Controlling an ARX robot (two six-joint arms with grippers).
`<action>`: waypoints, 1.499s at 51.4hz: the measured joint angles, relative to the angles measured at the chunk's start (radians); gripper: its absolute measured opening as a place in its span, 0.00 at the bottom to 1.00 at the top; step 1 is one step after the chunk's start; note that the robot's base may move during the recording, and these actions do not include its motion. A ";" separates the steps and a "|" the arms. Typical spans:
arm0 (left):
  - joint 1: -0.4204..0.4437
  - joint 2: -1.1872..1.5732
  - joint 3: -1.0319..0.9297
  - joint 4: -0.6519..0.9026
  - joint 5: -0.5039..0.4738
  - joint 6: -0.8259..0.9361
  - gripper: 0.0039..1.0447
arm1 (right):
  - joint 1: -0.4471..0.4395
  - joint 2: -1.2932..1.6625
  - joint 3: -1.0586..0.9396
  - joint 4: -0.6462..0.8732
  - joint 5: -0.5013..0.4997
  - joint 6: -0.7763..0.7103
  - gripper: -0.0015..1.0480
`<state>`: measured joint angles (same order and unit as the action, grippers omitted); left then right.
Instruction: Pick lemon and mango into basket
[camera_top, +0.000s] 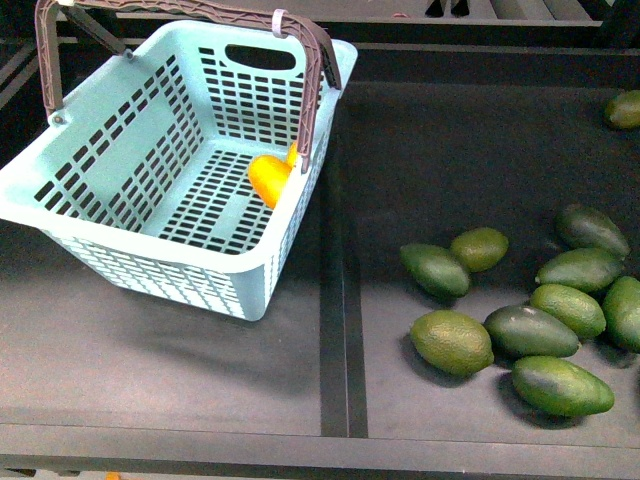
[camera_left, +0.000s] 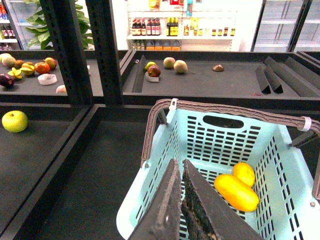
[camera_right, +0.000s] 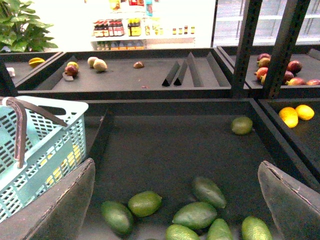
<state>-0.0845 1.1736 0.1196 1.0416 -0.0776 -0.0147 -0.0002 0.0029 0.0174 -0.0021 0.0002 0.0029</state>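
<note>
Our left gripper (camera_left: 181, 200) is hovering over the near rim of the basket (camera_top: 120, 255) with its jaws pressed together and nothing between them. Our right gripper (camera_right: 175, 200) is hanging with its jaws spread wide apart above a cluster of dark green fruits (camera_right: 195, 215). In the front view we are seeing neither arm. The basket is sitting on the left part of the dark shelf (camera_top: 160, 360), its brown handle (camera_top: 320, 90) raised. Inside it, the mango (camera_left: 236, 192) is lying on the slotted floor against the wall nearest the green fruits, and the rounder lemon (camera_left: 244, 173) is touching it just behind. The green fruits (camera_top: 520, 330) are lying on the shelf's right part, well apart from the basket.
</note>
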 joint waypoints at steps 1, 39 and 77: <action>0.003 -0.016 -0.006 -0.010 0.001 0.000 0.03 | 0.000 0.000 0.000 0.000 0.000 0.000 0.92; 0.080 -0.692 -0.105 -0.566 0.077 0.004 0.03 | 0.000 0.000 0.000 0.000 0.000 0.000 0.92; 0.080 -1.074 -0.105 -0.972 0.078 0.004 0.03 | 0.000 0.000 0.000 0.000 0.000 0.000 0.92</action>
<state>-0.0040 0.0994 0.0151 0.0700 0.0002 -0.0109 -0.0002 0.0029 0.0174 -0.0021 0.0002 0.0025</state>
